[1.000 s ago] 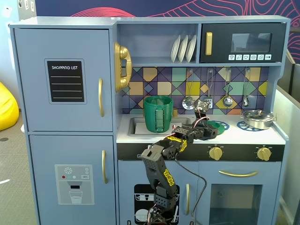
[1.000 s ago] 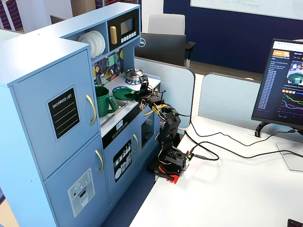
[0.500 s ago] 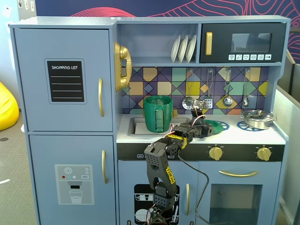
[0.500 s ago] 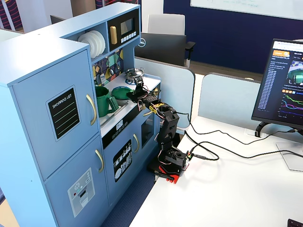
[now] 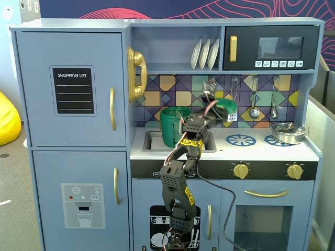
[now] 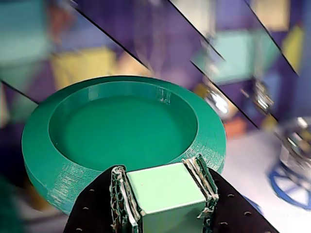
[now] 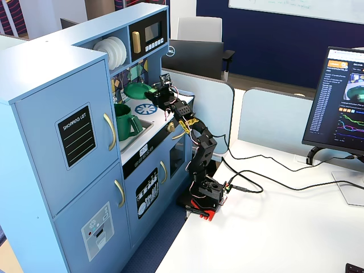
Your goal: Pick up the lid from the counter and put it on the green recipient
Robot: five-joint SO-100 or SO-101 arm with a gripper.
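The lid [image 6: 121, 124] is a flat round green disc with a pale green square knob [image 6: 165, 187]. My gripper [image 6: 163, 177] is shut on that knob and holds the lid tilted in the air above the counter. In a fixed view the lid [image 5: 227, 104] hangs in front of the tiled wall, up and to the right of the green recipient [image 5: 174, 126]. The recipient is a tall dark-green pot standing in the sink, open at the top. In the other fixed view the lid [image 7: 135, 90] is above and behind the pot [image 7: 122, 120], held by my gripper [image 7: 152, 90].
A silver metal pot [image 5: 287, 132] stands on the right burner, and a blue burner ring [image 5: 241, 140] lies bare beside it. Ladles [image 5: 254, 111] hang on the wall. A shelf with white plates [image 5: 204, 54] and a microwave [image 5: 272, 48] sit overhead.
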